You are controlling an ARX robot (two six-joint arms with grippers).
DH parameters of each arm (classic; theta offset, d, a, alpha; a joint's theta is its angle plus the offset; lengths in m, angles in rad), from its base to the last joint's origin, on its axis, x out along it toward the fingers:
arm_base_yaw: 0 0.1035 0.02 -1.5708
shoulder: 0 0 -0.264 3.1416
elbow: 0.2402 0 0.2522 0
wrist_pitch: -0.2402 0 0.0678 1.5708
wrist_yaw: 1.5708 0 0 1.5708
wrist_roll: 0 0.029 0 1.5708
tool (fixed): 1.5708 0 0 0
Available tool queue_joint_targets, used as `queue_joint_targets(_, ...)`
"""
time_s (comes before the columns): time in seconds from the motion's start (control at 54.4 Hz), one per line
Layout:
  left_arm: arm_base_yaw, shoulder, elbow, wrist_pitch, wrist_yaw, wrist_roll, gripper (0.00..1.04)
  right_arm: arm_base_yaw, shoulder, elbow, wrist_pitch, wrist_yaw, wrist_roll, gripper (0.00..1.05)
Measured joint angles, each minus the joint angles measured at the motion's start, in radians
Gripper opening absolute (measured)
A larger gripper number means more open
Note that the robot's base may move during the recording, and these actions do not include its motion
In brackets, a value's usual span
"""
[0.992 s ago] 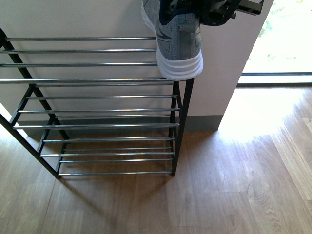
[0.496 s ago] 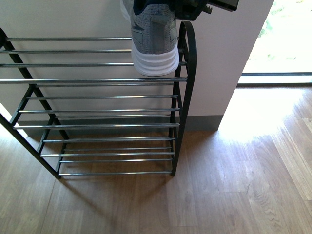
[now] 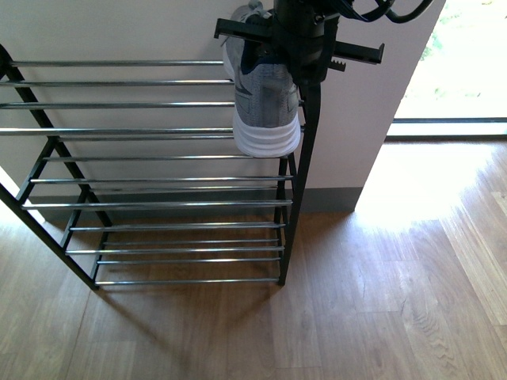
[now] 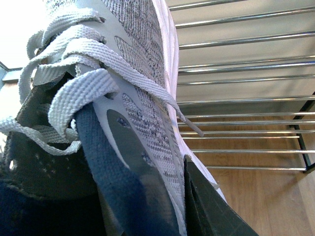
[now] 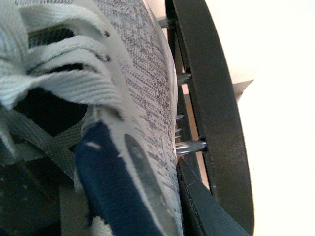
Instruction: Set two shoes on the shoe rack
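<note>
Our right gripper (image 3: 299, 57) clamps a sneaker (image 3: 265, 111), heel down over the rack's (image 3: 142, 131) top rods, just beside its black arch (image 5: 206, 98). Our left gripper (image 4: 147, 216) clamps a second sneaker (image 4: 142, 83).

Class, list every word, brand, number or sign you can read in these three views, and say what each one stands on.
No text can be read in any view.
The grey knit lace-up sneaker shows only plain knit, flat laces and a white sole, with no logo or size mark legible.
The black metal shoe rack with chrome rods carries no label.
The pale wall and the wooden floor bear no print.
</note>
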Motion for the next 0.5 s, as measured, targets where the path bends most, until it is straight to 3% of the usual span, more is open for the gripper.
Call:
queue_joint_targets(0.11,0.0,0.0,0.0,0.0,0.0,0.0,0.02,-0.008,-0.013,-0.033,0.022,0.005,-0.012,0.05)
queue_joint_targets(0.331,0.0,0.0,0.0,0.0,0.0,0.0,0.02,-0.006,-0.125,-0.115,0.126,-0.015,-0.06,0.5)
queue_joint_targets(0.496,0.0,0.0,0.0,0.0,0.0,0.0,0.02,-0.011,-0.303,-0.268,0.236,-0.089,-0.096,0.85)
